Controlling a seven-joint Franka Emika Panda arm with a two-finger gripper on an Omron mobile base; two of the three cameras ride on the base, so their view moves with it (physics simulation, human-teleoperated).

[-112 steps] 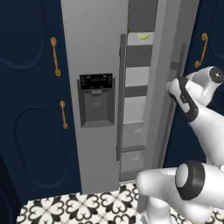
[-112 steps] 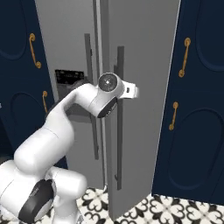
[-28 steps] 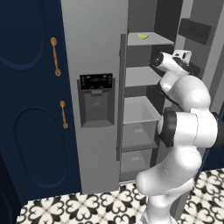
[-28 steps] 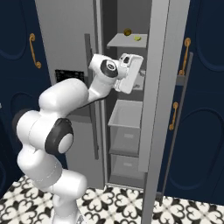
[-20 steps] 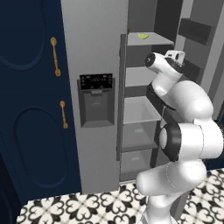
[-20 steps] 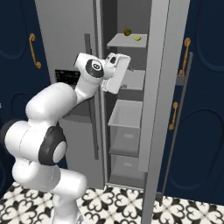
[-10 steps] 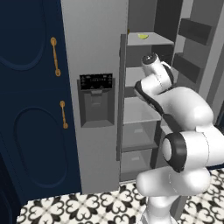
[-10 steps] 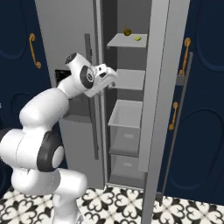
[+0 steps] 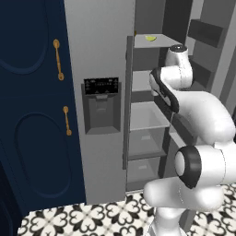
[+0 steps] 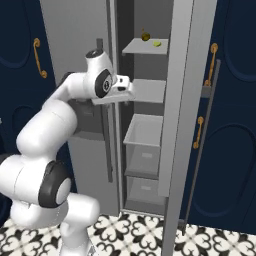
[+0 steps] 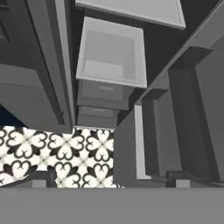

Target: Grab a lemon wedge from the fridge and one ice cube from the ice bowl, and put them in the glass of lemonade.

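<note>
Near, lower frame of hand view: gripper (image 11: 108,177) spread wide, holding nothing, camera looking down past drawers to patterned floor (image 11: 65,153).

Mid, right base view: hand at fridge (image 10: 177,100) opening, level with middle shelf (image 10: 145,90).

Far: lemon wedge (image 10: 157,43) on top shelf, upper centre. It lies above and deeper than hand; reach must go up and in.

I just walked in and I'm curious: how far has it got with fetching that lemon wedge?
Done: the fridge door stands open. In hand: nothing; the gripper is open and empty, beside the middle shelf. Left: the lemon wedge sits untouched on the top shelf, so picking it, then the ice cube and the drop-offs, remain.
</note>
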